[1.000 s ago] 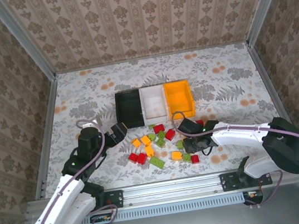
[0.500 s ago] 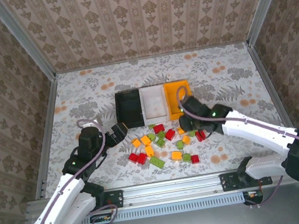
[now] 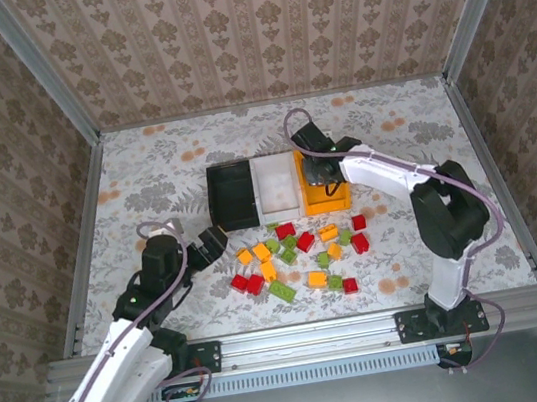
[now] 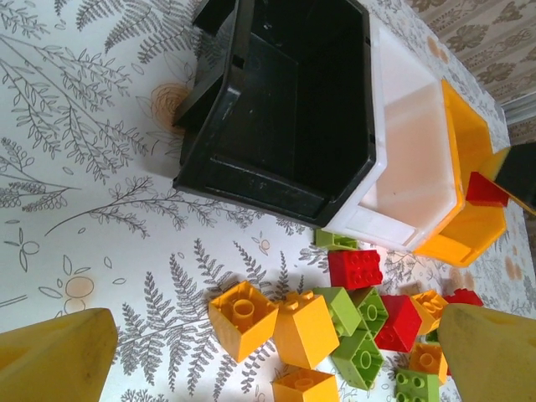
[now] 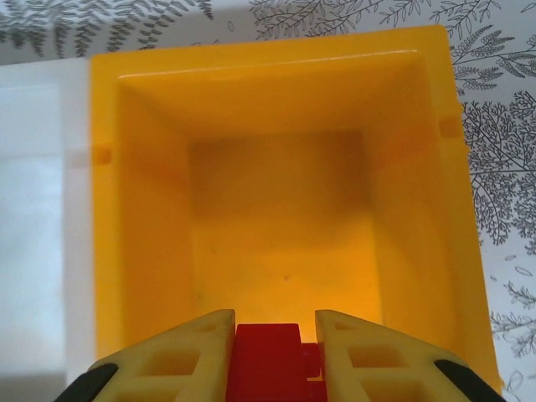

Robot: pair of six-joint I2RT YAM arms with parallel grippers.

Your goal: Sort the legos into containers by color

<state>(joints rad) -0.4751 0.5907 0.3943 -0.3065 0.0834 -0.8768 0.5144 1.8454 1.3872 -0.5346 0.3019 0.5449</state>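
Right pincer [image 5: 272,322] reached orange bin [image 5: 151,218]; wrist: red brick [image 5: 266,360] clamped.

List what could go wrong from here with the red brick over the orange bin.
1. The right gripper holds the red brick close to one wall of the orange bin, not centred. Released here, it may clip the rim and tumble out.
2. The pile has orange bricks too, so a red one dropped in this bin may be a mis-sort.
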